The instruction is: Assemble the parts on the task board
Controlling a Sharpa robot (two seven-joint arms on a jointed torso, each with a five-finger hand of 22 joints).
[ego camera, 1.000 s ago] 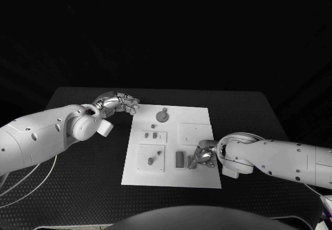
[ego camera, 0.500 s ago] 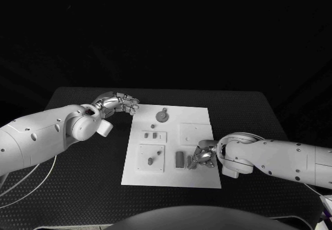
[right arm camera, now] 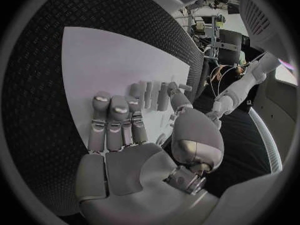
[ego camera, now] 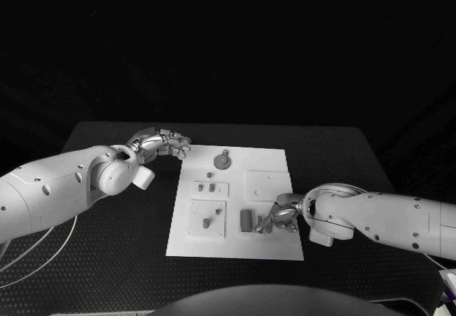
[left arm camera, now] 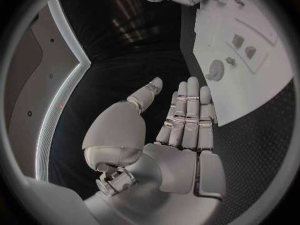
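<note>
Since a second ago the right robot hand [ego camera: 281,216] has barely moved, fingers spread flat over grey parts [ego camera: 248,219] on the task board's [ego camera: 271,160] near right. Left robot hand [ego camera: 163,141] hovers spread beside the board's far left corner, above the counter [ego camera: 114,263].

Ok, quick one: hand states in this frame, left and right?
Left hand: open, fingers extended, holding nothing, beside the task board.
Right hand: open over the small parts near the board's front; whether its fingertips touch one cannot be told.
</note>
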